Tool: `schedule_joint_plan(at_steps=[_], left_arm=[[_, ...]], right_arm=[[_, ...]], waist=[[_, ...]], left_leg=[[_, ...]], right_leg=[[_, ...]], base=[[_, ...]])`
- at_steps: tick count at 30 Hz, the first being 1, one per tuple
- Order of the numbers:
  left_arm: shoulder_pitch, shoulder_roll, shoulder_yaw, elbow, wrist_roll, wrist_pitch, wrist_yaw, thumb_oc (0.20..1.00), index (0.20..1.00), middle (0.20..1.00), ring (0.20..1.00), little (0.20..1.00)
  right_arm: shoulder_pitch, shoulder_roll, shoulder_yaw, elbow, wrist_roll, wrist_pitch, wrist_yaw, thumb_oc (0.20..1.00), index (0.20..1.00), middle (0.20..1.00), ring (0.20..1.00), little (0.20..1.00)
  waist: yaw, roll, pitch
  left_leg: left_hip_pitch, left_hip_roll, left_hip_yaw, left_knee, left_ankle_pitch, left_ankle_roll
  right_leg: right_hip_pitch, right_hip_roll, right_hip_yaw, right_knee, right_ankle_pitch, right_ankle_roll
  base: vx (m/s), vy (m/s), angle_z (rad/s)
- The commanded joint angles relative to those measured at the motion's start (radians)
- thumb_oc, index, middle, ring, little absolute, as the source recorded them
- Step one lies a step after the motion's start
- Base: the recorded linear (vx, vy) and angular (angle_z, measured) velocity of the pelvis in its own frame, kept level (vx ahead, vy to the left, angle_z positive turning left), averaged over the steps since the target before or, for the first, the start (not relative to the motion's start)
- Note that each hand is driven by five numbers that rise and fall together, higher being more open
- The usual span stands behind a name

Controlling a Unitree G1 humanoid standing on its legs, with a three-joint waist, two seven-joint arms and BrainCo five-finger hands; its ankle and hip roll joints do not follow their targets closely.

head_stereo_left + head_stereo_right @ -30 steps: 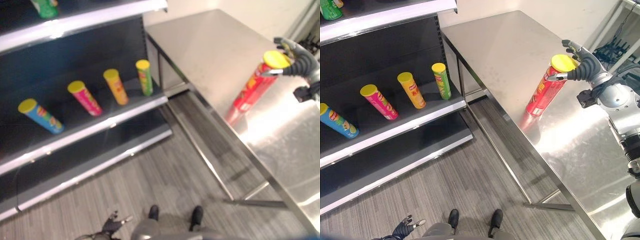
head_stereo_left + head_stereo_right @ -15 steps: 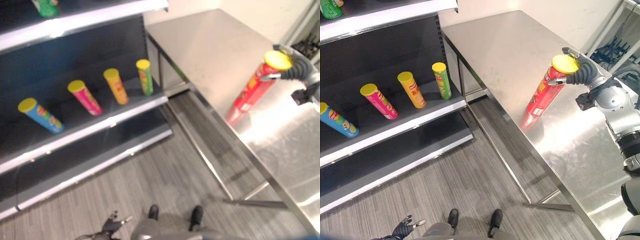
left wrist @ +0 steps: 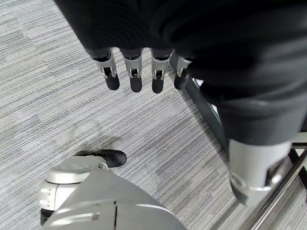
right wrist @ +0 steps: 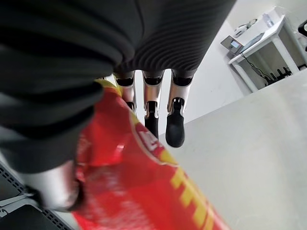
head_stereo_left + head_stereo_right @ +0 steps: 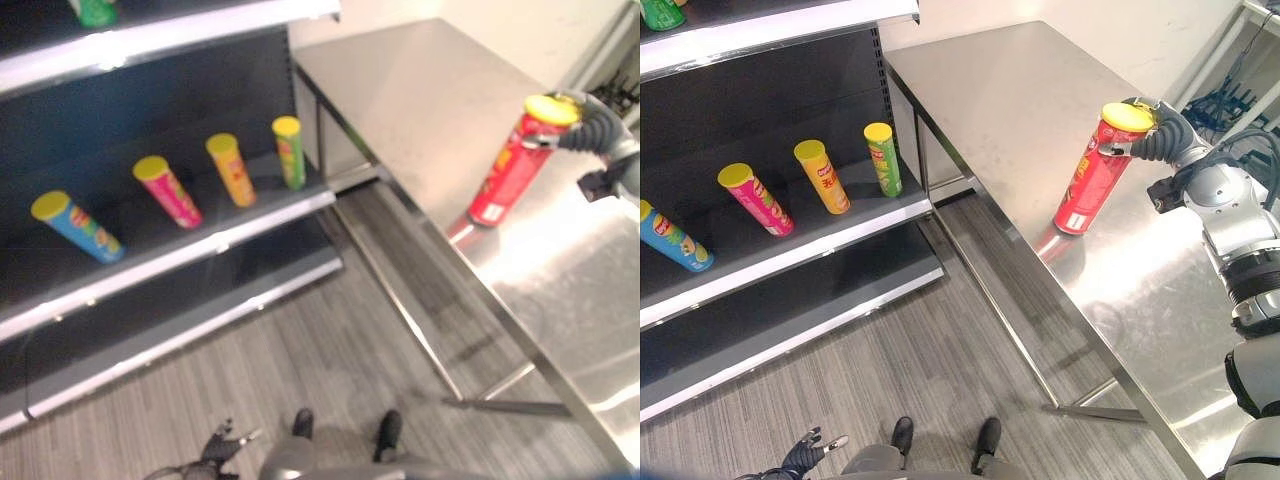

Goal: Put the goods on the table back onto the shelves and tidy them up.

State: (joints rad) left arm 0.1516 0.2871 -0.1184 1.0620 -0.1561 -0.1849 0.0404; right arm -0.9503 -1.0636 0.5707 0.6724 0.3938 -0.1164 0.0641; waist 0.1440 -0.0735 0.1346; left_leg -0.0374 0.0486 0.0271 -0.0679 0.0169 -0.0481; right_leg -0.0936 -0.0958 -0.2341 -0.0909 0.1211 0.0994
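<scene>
Since a second ago the red can (image 5: 1093,170) has stayed upright. Left to right we note: left robot hand (image 3: 139,72) low over the floor (image 5: 930,380), fingers straight, holding nothing; four cans on the shelf (image 5: 790,255); the red can standing on the steel surface (image 5: 1020,100), right robot hand (image 5: 1155,135) curled round its top.
</scene>
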Motion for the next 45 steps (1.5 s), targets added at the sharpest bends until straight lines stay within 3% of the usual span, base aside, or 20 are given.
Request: schedule_joint_plan(at_steps=[1, 3, 8, 9, 12, 17, 21, 25, 27, 29, 30, 32, 35, 36, 37, 38, 40, 41, 43, 45], left_arm=[[-0.043, 0.042, -0.013, 0.021, -0.029, -0.009, 0.023, 1.000, 1.000, 1.000, 1.000, 1.000], [-0.042, 0.044, -0.007, 0.019, -0.028, -0.009, 0.024, 1.000, 1.000, 1.000, 1.000, 1.000], [-0.042, 0.039, 0.041, -0.034, -0.032, -0.012, 0.036, 1.000, 1.000, 1.000, 1.000, 1.000], [-0.054, 0.046, 0.048, -0.053, -0.028, -0.011, 0.035, 1.000, 1.000, 1.000, 1.000, 1.000], [-0.055, 0.053, 0.079, -0.080, -0.050, -0.020, 0.034, 1.000, 1.000, 1.000, 1.000, 1.000], [-0.041, 0.039, 0.086, -0.102, -0.081, -0.010, 0.011, 1.000, 1.000, 1.000, 1.000, 1.000], [-0.015, 0.006, 0.118, -0.088, -0.092, -0.003, 0.007, 1.000, 1.000, 1.000, 1.000, 1.000], [-0.001, -0.011, 0.147, -0.045, -0.081, -0.004, 0.012, 1.000, 1.000, 1.000, 1.000, 1.000], [0.003, -0.025, 0.161, -0.050, -0.089, -0.010, 0.029, 1.000, 1.000, 1.000, 1.000, 1.000], [0.003, -0.027, 0.165, -0.053, -0.091, -0.014, 0.035, 1.000, 1.000, 1.000, 1.000, 1.000], [0.005, -0.023, 0.154, -0.073, -0.091, -0.018, 0.041, 1.000, 1.000, 1.000, 1.000, 1.000], [0.008, -0.016, 0.132, -0.097, -0.083, -0.022, 0.041, 1.000, 1.000, 1.000, 1.000, 1.000], [0.011, 0.031, 0.101, -0.160, -0.071, -0.030, 0.030, 1.000, 1.000, 1.000, 1.000, 1.000], [0.012, 0.054, 0.084, -0.192, -0.065, -0.037, 0.032, 1.000, 1.000, 1.000, 1.000, 1.000], [0.013, 0.078, 0.068, -0.233, -0.068, -0.047, 0.027, 1.000, 1.000, 1.000, 1.000, 1.000], [0.016, 0.092, 0.064, -0.255, -0.059, -0.041, 0.021, 1.000, 1.000, 1.000, 1.000, 1.000], [-0.029, 0.129, 0.086, -0.244, -0.046, -0.036, 0.034, 1.000, 1.000, 1.000, 1.000, 1.000], [-0.027, 0.143, 0.085, -0.237, -0.044, -0.037, 0.044, 1.000, 1.000, 1.000, 1.000, 1.000], [-0.041, 0.163, 0.082, -0.252, -0.026, -0.034, 0.044, 1.000, 1.000, 1.000, 1.000, 1.000], [-0.060, 0.182, 0.112, -0.270, -0.036, -0.026, 0.022, 1.000, 1.000, 1.000, 1.000, 1.000]], right_arm=[[0.018, -0.008, -0.093, -0.134, 0.051, -0.063, -0.075, 0.200, 0.200, 0.200, 0.200, 0.200], [0.062, -0.011, -0.142, -0.194, 0.045, -0.074, -0.089, 0.200, 0.200, 0.200, 0.200, 0.200], [0.328, 0.039, -0.447, -0.485, -0.010, -0.155, -0.161, 0.200, 0.200, 0.200, 0.200, 0.200], [0.452, 0.063, -0.571, -0.588, -0.036, -0.171, -0.173, 0.200, 0.200, 0.200, 0.200, 0.200], [0.572, 0.096, -0.697, -0.725, -0.043, -0.195, -0.158, 0.200, 0.200, 0.200, 0.200, 0.200], [0.651, 0.149, -0.762, -0.872, -0.008, -0.211, -0.096, 0.200, 0.200, 0.200, 0.200, 0.200], [0.680, 0.135, -0.744, -0.921, -0.057, -0.198, -0.075, 0.200, 0.200, 0.200, 0.200, 0.200], [0.690, 0.120, -0.725, -0.960, -0.089, -0.196, -0.056, 0.200, 0.200, 0.200, 0.200, 0.200], [0.692, 0.084, -0.703, -0.975, -0.125, -0.189, -0.049, 0.200, 0.200, 0.200, 0.200, 0.200], [0.690, 0.072, -0.695, -0.977, -0.139, -0.188, -0.048, 0.200, 0.200, 0.200, 0.200, 0.200], [0.688, 0.044, -0.677, -0.974, -0.153, -0.180, -0.048, 0.200, 0.200, 0.200, 0.200, 0.200], [0.684, 0.027, -0.669, -0.973, -0.144, -0.180, -0.048, 0.200, 0.200, 0.200, 0.200, 0.200], [0.681, 0.033, -0.646, -0.970, -0.132, -0.176, -0.051, 0.200, 0.200, 0.200, 0.200, 0.200], [0.677, 0.052, -0.637, -0.967, -0.124, -0.176, -0.051, 0.200, 0.200, 0.200, 0.200, 0.200], [0.682, 0.070, -0.637, -0.957, -0.112, -0.177, -0.053, 0.200, 0.200, 0.200, 0.200, 0.200], [0.671, 0.092, -0.623, -0.948, -0.112, -0.173, -0.052, 0.200, 0.200, 0.200, 0.200, 0.200], [0.712, 0.153, -0.634, -0.934, -0.146, -0.163, -0.062, 0.200, 0.200, 0.200, 0.200, 0.200], [0.699, 0.174, -0.602, -0.940, -0.158, -0.160, -0.061, 0.200, 0.200, 0.200, 0.200, 0.200], [0.715, 0.189, -0.605, -0.962, -0.164, -0.164, -0.057, 0.200, 0.200, 0.200, 0.200, 0.200], [0.749, 0.196, -0.630, -0.967, -0.180, -0.155, -0.049, 0.200, 0.200, 0.200, 0.200, 0.200]], waist=[[0.017, -0.035, 0.006], [0.018, -0.034, 0.005], [0.016, -0.013, 0.012], [0.010, -0.005, 0.023], [0.029, -0.007, 0.020], [0.057, -0.005, 0.037], [0.035, -0.002, 0.052], [0.018, 0.012, 0.037], [-0.015, 0.029, 0.014], [-0.023, 0.035, 0.007], [-0.044, 0.050, -0.005], [-0.058, 0.054, -0.013], [-0.057, 0.041, -0.013], [-0.048, 0.033, -0.008], [-0.050, 0.020, -0.012], [-0.055, 0.019, -0.013], [-0.065, 0.010, -0.005], [-0.064, 0.018, 0.002], [-0.068, 0.010, 0.001], [-0.082, -0.003, 0.005]], left_leg=[[-0.030, 0.029, -0.042, -0.019, 0.019, -0.093], [-0.030, 0.028, -0.042, -0.019, 0.017, -0.091], [-0.029, 0.021, -0.042, -0.019, 0.014, -0.070], [-0.034, 0.019, -0.071, -0.019, 0.017, -0.065], [-0.059, 0.025, -0.128, -0.015, 0.040, -0.074], [-0.143, 0.035, -0.245, -0.015, 0.119, -0.118], [-0.172, 0.053, -0.121, -0.005, 0.111, -0.121], [-0.108, 0.129, -0.072, 0.026, 0.094, -0.129], [-0.063, 0.234, -0.055, 0.037, 0.107, -0.150], [-0.051, 0.263, -0.054, 0.036, 0.123, -0.161], [-0.045, 0.318, -0.057, 0.043, 0.171, -0.180], [-0.055, 0.366, -0.057, 0.052, 0.195, -0.195], [-0.072, 0.417, -0.090, 0.088, 0.179, -0.207], [-0.086, 0.417, -0.134, 0.125, 0.170, -0.214], [-0.083, 0.424, -0.179, 0.159, 0.116, -0.214], [-0.070, 0.414, -0.156, 0.172, 0.022, -0.214], [-0.085, 0.387, -0.087, 0.210, -0.056, -0.214], [-0.080, 0.384, -0.038, 0.197, -0.096, -0.214], [-0.086, 0.355, 0.000, 0.168, -0.076, -0.208], [-0.087, 0.248, 0.053, 0.067, -0.025, -0.167]], right_leg=[[0.115, -0.069, 0.027, 0.010, -0.107, 0.120], [0.114, -0.072, 0.029, 0.010, -0.107, 0.122], [0.085, -0.094, 0.052, 0.076, -0.106, 0.132], [0.085, -0.082, 0.136, 0.124, -0.134, 0.131], [0.099, -0.042, 0.241, 0.150, -0.190, 0.112], [0.152, 0.011, 0.153, 0.150, -0.311, 0.053], [0.149, 0.004, 0.047, 0.158, -0.297, 0.058], [0.107, -0.053, -0.015, 0.189, -0.267, 0.060], [0.069, -0.111, -0.032, 0.203, -0.249, 0.074], [0.065, -0.128, -0.030, 0.206, -0.246, 0.082], [0.047, -0.173, -0.015, 0.229, -0.240, 0.103], [0.043, -0.221, 0.006, 0.260, -0.243, 0.126], [0.032, -0.281, 0.061, 0.283, -0.238, 0.152], [0.033, -0.301, 0.076, 0.267, -0.212, 0.161], [0.031, -0.336, 0.095, 0.223, -0.159, 0.162], [0.041, -0.339, 0.099, 0.167, -0.101, 0.162], [0.001, -0.377, 0.117, 0.049, 0.185, 0.162], [-0.024, -0.369, 0.095, 0.015, 0.235, 0.162], [-0.044, -0.358, 0.073, 0.004, 0.219, 0.162], [-0.031, -0.243, 0.090, 0.045, 0.085, 0.162]], base=[[0.00, 0.000, 0.00], [0.00, 0.000, 0.00], [-0.05, -0.007, -0.04], [-0.15, -0.118, -0.01], [-0.13, -0.197, 0.67], [-0.15, -0.232, 0.78], [-0.21, 0.000, 1.36], [-0.15, 0.160, 0.63], [-0.11, 0.413, 0.52], [-0.02, 0.413, 0.32], [0.04, 0.567, 0.36], [0.08, 0.717, 0.46], [0.08, 0.630, 0.18], [0.05, 0.751, -0.19], [0.05, 0.632, -0.31], [0.00, 0.624, -0.44], [-0.16, 0.586, -0.33], [-0.25, 0.669, -0.22], [-0.15, 0.591, -0.62], [-0.17, 0.797, -0.29]])
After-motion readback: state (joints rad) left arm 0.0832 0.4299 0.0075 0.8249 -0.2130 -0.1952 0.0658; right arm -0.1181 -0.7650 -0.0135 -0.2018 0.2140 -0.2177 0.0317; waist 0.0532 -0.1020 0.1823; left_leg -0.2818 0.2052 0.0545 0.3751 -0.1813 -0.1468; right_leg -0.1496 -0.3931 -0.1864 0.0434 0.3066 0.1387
